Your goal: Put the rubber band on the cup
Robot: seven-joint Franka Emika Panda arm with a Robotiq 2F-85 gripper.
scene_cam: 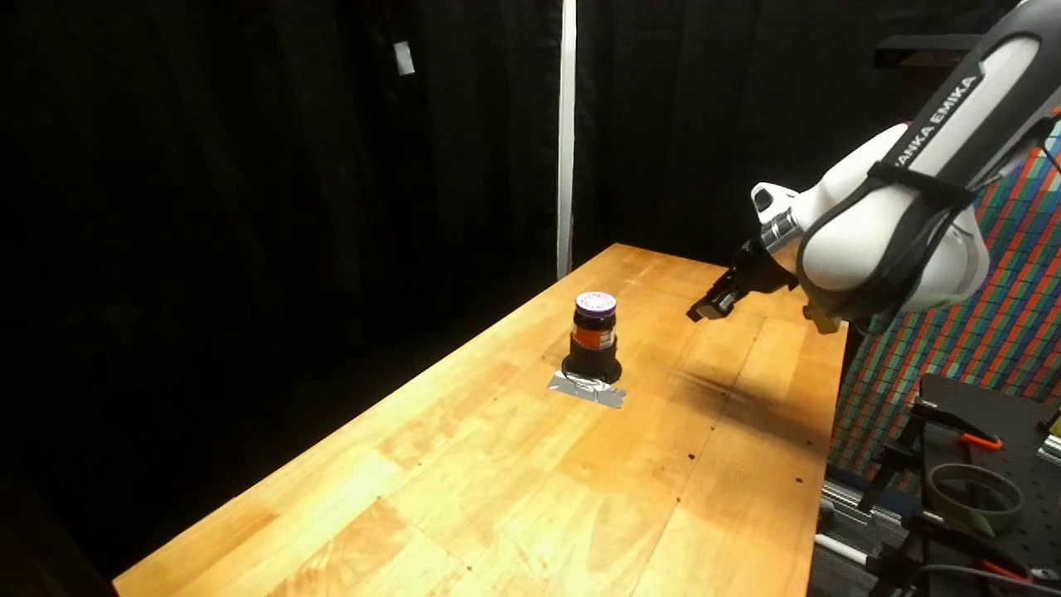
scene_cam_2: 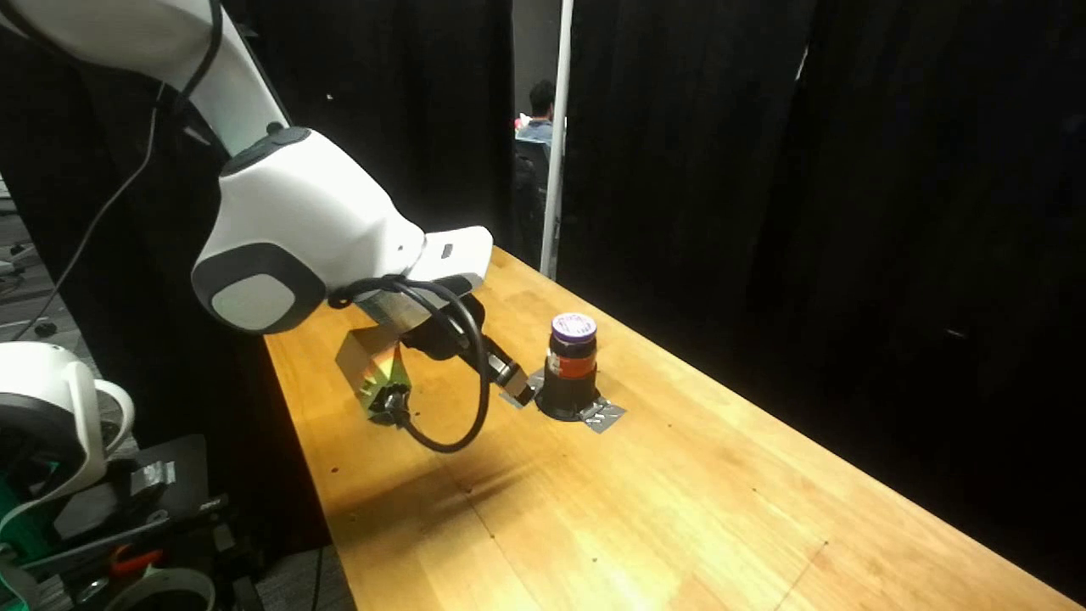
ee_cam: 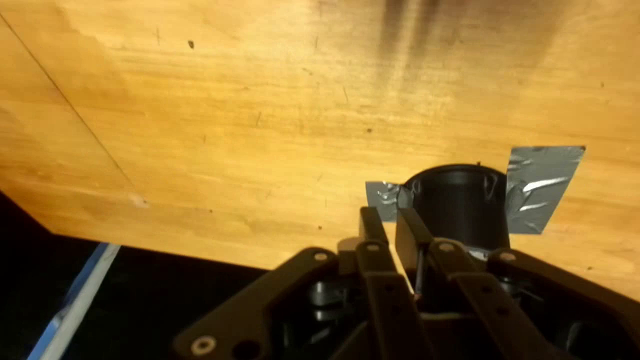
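The claw (ee_cam: 390,220) hangs over the table (scene_cam: 464,464), its tips barely parted, holding nothing I can see. The cup (scene_cam: 593,338) stands upright nearby, apart; swinging too low could clip it. I spot no rubber band (thin things vanish easily), and in the wrist view the claw masks part of the cup.

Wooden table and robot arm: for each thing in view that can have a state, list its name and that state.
Cup: upright, set in the black base
Lid: on the cup
Black base: standing on the table, taped down
Silver tape: stuck down, wrinkled
Fingers: narrowly apart, nothing clearly seen between them
Arm: bent, extended over the table
Black curtain: hanging
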